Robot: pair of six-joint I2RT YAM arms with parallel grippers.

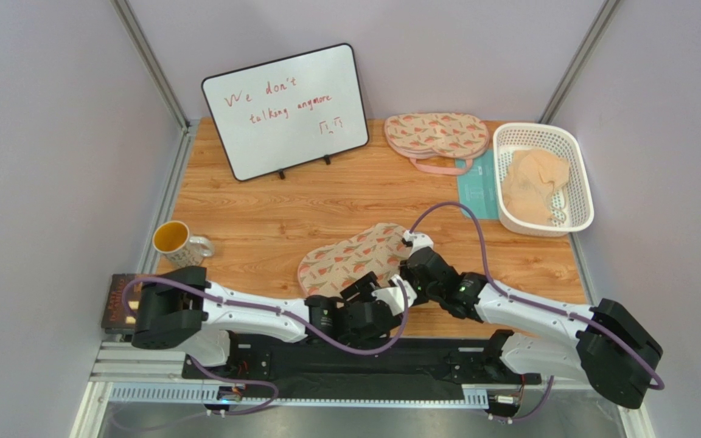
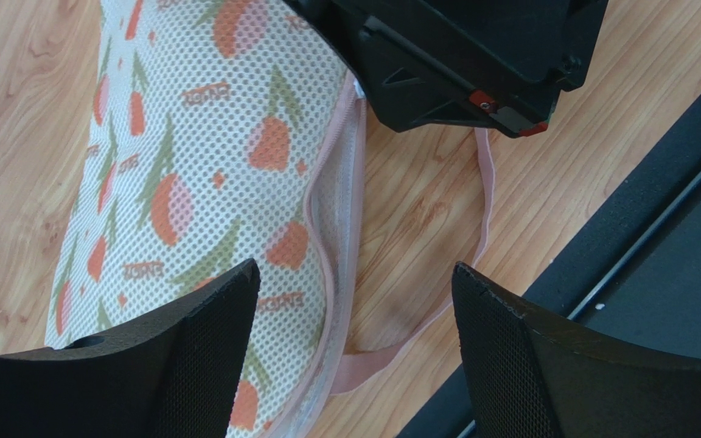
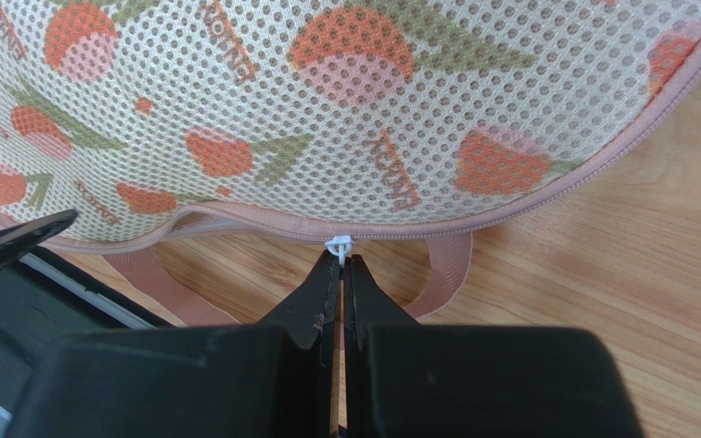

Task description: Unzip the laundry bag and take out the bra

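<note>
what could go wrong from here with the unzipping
The right jaws pinch only the tip of the small white zipper pull; it may slip free.
The left jaws stand open and hold nothing, so the laundry bag may slide with the pull instead of unzipping.
The pink strap lies close beside the right jaws and might get caught.

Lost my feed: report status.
Left gripper open above printed cream mesh laundry bag. Right gripper shut on white zipper pull. Zip partly open, bra unseen. Nothing obstructing.
</note>
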